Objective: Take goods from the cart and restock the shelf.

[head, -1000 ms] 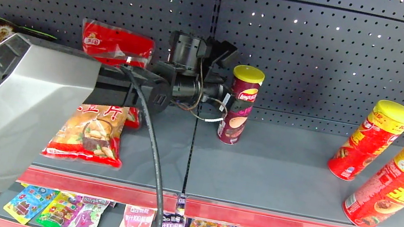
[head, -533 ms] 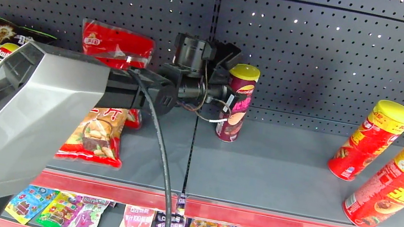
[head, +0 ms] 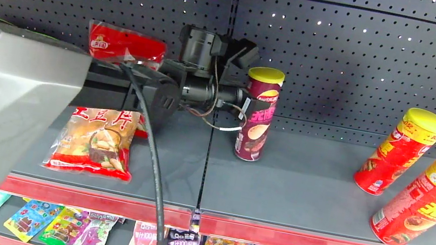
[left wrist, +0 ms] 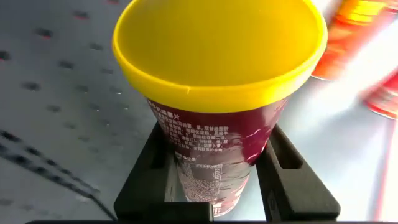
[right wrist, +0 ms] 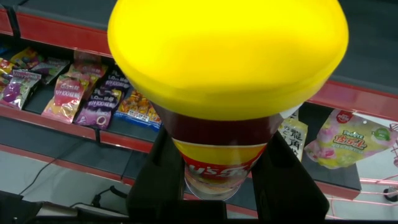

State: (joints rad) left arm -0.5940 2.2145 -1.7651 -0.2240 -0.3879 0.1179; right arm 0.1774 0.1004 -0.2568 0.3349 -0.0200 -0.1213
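Left claw [head: 258, 108] has righted the purple can [head: 251, 142]

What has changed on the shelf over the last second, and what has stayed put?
The left gripper, now shut on the purple can, brought it from a slight lean to upright and a little lower, toward the shelf board. The two red cans and the peanut bag stayed put.

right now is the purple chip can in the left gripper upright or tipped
Upright. The purple can stands vertical, yellow lid on top, base down at the shelf, with the left gripper shut around its middle.
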